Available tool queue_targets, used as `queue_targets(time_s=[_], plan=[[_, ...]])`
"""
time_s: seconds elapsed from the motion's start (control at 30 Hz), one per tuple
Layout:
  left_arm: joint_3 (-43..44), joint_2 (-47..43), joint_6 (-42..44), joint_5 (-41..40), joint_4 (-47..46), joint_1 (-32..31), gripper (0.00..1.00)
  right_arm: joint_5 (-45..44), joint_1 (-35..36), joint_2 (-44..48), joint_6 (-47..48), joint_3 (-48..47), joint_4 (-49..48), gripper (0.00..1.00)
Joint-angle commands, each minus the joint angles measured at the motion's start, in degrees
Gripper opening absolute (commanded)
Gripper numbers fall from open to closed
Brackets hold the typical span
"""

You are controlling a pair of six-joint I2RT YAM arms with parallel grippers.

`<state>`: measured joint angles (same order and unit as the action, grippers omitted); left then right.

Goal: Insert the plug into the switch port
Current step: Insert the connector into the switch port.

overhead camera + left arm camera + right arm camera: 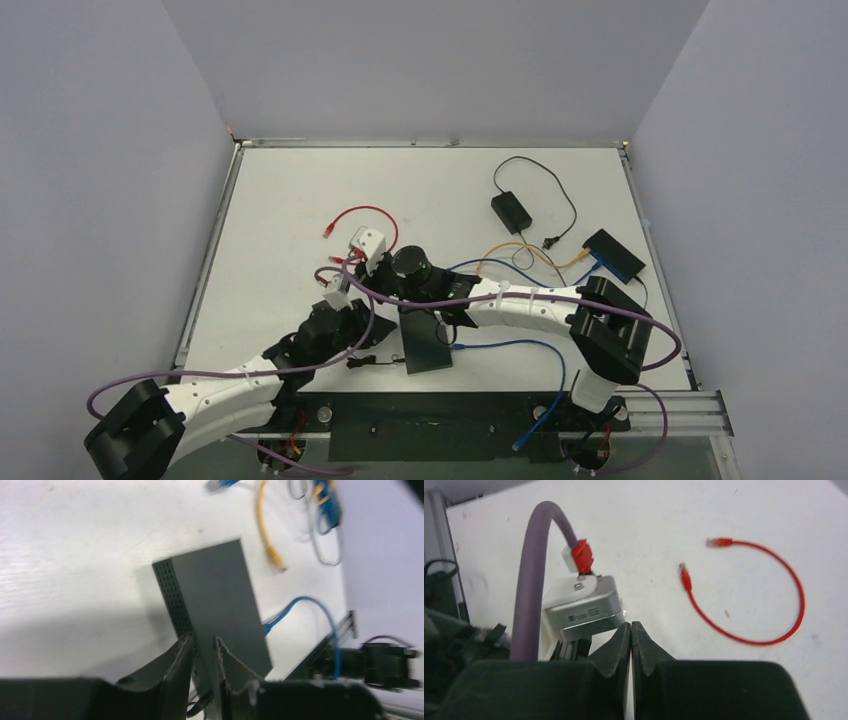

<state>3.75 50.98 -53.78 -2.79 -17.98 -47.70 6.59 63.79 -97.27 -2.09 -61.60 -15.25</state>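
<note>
Clamping one edge of the grey switch (215,595), the left pincer (203,641) stands narrowly parted, a finger on either side. The right pincer (630,628) is clenched, with nothing visible between its fingers. Its wrist view shows plainly the two plugs (683,573) of the one red cable (800,600), lying loose on the counter (724,505). Only the top view shows a second dark box (613,253) by the right edge. The switch lies midway along the near edge.
</note>
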Motion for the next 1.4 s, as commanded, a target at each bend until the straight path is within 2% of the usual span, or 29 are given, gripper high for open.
queue_targets(time_s=[0.0,0.23,0.5,0.53,0.63,0.73,0.83,0.93,1.03,1.07,1.13,1.2,1.37], plan=[[0.22,0.45,-0.77,17.19,-0.50,-2.55,0.18,2.90,0.20,1.95,-1.07,-5.15,-27.32,0.00],[1.08,-2.76,0.18,15.06,4.32,-2.79,0.18,1.18,-0.02,3.62,0.87,-2.32,-24.81,0.00],[3.43,-9.67,1.84,10.33,13.99,-2.47,0.19,-3.28,-2.76,8.94,-0.37,5.86,-20.36,0.00],[3.91,-10.20,2.32,9.70,14.66,-2.30,0.19,-3.75,-3.18,9.52,-0.33,7.30,-19.92,0.03],[5.24,-12.10,3.39,8.44,17.46,-1.75,0.21,-5.78,-3.94,12.97,0.11,11.34,-18.08,0.23],[6.12,-12.80,3.78,7.95,20.09,-1.06,0.24,-8.80,-5.07,15.90,-1.88,14.13,-16.20,0.35],[7.31,-13.00,4.13,7.50,22.18,-0.16,0.30,-9.49,-8.05,19.83,-5.83,16.94,-11.80,0.39],[8.64,-13.13,4.86,7.21,24.05,0.59,0.38,-10.37,-10.79,24.84,-7.73,20.90,-11.04,0.53],[9.70,-13.45,5.81,6.75,25.39,1.76,0.44,-10.90,-12.88,27.55,-9.13,21.31,-5.23,0.58],[10.34,-13.63,6.19,6.50,26.07,2.01,0.46,-11.73,-13.64,28.45,-9.15,20.80,-1.34,0.70],[11.44,-13.68,6.90,6.26,27.20,2.98,0.48,-19.09,-13.98,30.14,-12.63,20.35,1.04,0.85],[12.78,-13.72,7.59,5.46,28.80,3.90,0.49,-23.54,-14.31,31.91,-15.79,21.27,1.58,0.96],[16.51,-14.47,9.34,3.35,33.24,6.66,0.49,-17.51,-15.57,30.45,-15.27,18.26,5.55,0.99]])
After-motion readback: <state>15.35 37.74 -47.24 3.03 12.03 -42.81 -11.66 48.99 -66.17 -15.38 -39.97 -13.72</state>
